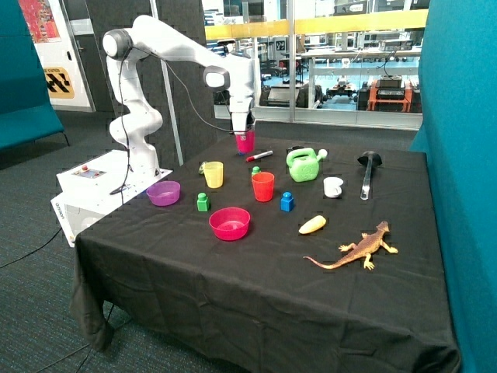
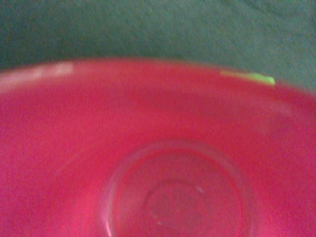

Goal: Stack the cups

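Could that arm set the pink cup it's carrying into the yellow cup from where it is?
Probably yes. The gripper holds the magenta cup lifted above the table, and the yellow cup stands upright nearby, its mouth open with nothing over it.

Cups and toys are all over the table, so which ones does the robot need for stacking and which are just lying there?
Needed: magenta cup held up by the gripper, yellow cup, red-orange cup.

Just lying about: purple bowl, pink bowl, watering can, white mug, toy lizard, blocks.
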You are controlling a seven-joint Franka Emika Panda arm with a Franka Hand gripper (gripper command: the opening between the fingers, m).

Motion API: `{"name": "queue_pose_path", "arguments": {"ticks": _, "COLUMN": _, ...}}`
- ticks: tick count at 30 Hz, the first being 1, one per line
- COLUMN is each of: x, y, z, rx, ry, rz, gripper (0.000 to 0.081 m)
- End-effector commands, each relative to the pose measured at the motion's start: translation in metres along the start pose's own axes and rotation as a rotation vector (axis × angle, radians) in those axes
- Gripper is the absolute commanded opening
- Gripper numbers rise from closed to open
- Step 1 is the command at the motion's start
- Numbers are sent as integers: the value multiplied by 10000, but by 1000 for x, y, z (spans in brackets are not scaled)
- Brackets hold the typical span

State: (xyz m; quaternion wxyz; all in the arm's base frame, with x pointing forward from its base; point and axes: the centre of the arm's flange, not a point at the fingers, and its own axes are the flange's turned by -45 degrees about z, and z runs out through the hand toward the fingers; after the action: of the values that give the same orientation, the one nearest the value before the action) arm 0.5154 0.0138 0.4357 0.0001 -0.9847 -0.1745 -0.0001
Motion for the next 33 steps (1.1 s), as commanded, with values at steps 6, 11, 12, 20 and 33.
{"name": "queue_pose_path", "arguments": {"ticks": 6, "x": -53, "y": 27, "z": -19, "rx": -1, "ry": -2, "rz": 376, "gripper": 0}}
{"name": "queue_pose_path", "arguments": {"ticks": 11, "x": -65, "y": 37, "z": -20, "rx": -1, "ry": -2, "rz": 546, "gripper": 0}}
{"name": "queue_pose_path", "arguments": {"ticks": 12, "x": -68, "y": 39, "z": -20, "rx": -1, "ry": -2, "rz": 622, "gripper": 0}}
{"name": "queue_pose_path", "arguments": {"ticks": 20, "x": -91, "y": 54, "z": -17, "rx": -1, "ry": -2, "rz": 983, "gripper": 0}}
{"name": "queue_pose_path", "arguments": {"ticks": 33, "x": -115, "y": 81, "z": -10, "rx": -1, "ry": -2, "rz": 1423, "gripper": 0}}
